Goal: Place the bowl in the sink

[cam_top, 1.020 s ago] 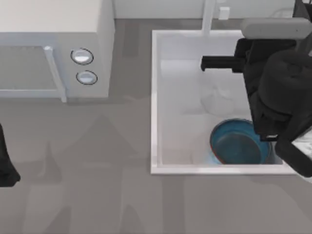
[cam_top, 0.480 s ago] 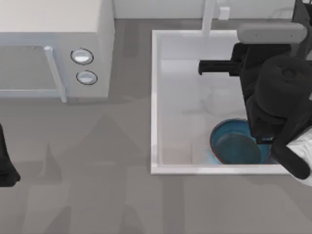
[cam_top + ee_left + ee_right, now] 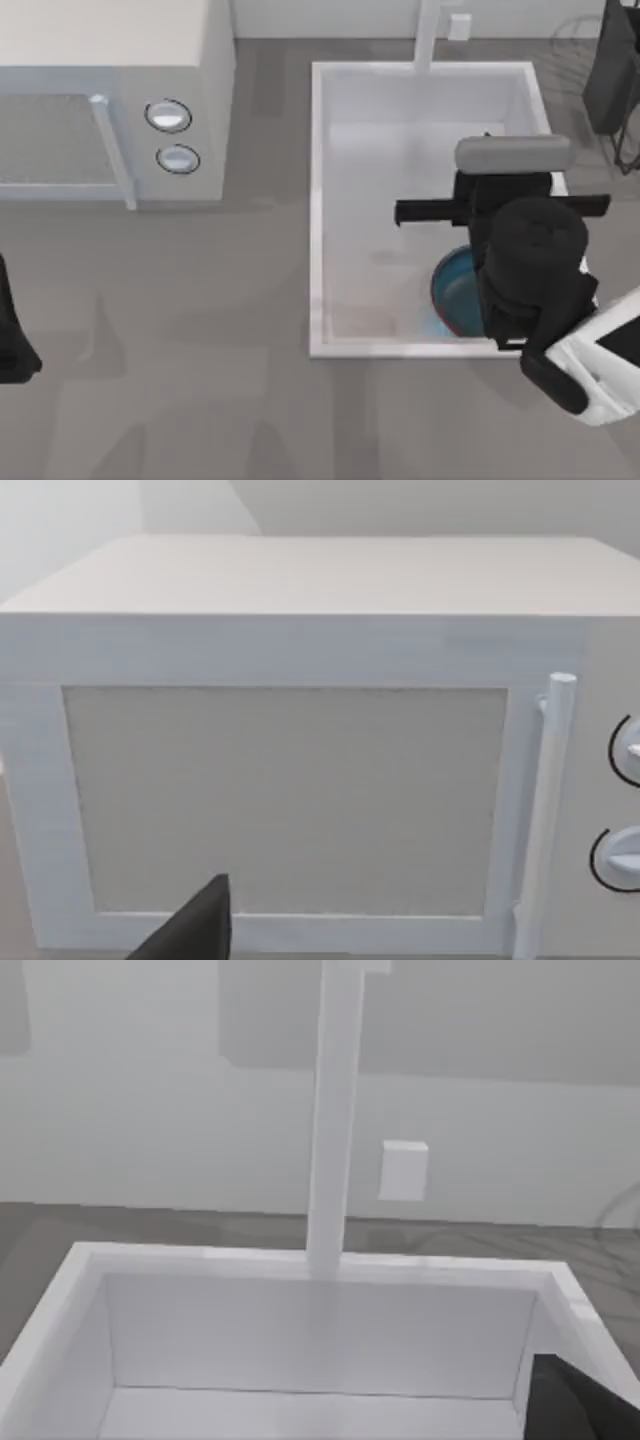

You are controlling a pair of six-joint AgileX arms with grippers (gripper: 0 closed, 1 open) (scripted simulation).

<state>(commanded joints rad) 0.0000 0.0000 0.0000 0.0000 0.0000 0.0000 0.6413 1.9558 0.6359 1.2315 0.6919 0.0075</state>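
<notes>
Round teal bowl (image 3: 455, 295) sits on the sink (image 3: 318, 200)'s glossy white floor, right arm's black bulk over it, grip can't tell.

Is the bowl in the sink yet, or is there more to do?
Looks done: the bowl sits on the floor of the sink, in the near right corner. In hand: the right arm hangs over it, hiding most of it. Left: probably just moving that arm away. The left arm is parked at the table's left edge.
</notes>
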